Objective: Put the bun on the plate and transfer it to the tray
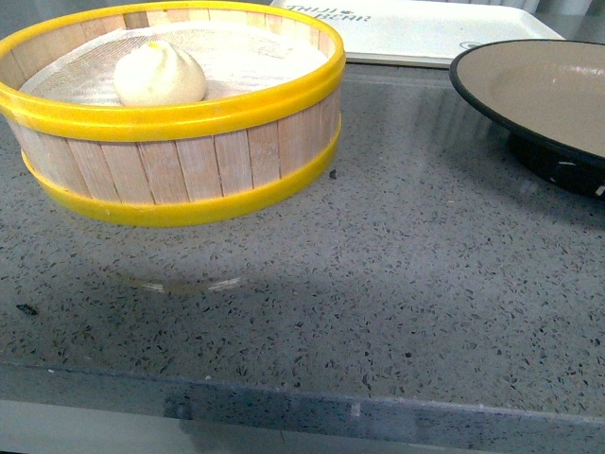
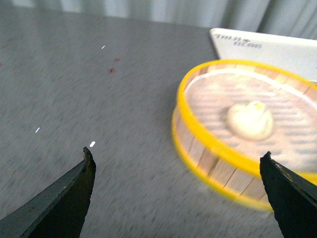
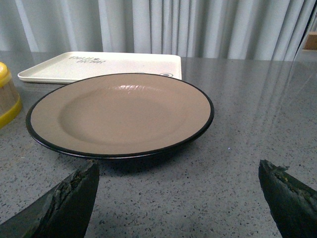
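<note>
The white bun (image 1: 160, 74) sits inside a yellow-rimmed wooden steamer basket (image 1: 180, 156) at the left of the front view; it also shows in the left wrist view (image 2: 249, 120). The beige plate (image 1: 548, 90) with black rim stands at the right and fills the right wrist view (image 3: 119, 114). The white tray (image 1: 425, 28) lies behind, also in the right wrist view (image 3: 104, 64). My left gripper (image 2: 178, 158) is open and empty, above the counter beside the basket. My right gripper (image 3: 178, 171) is open and empty, just short of the plate. Neither arm shows in the front view.
The grey speckled countertop (image 1: 378, 284) stretches to its front edge (image 1: 302, 407). Grey curtains (image 3: 198, 25) hang behind the counter. The basket's edge (image 3: 7, 96) shows beside the plate in the right wrist view.
</note>
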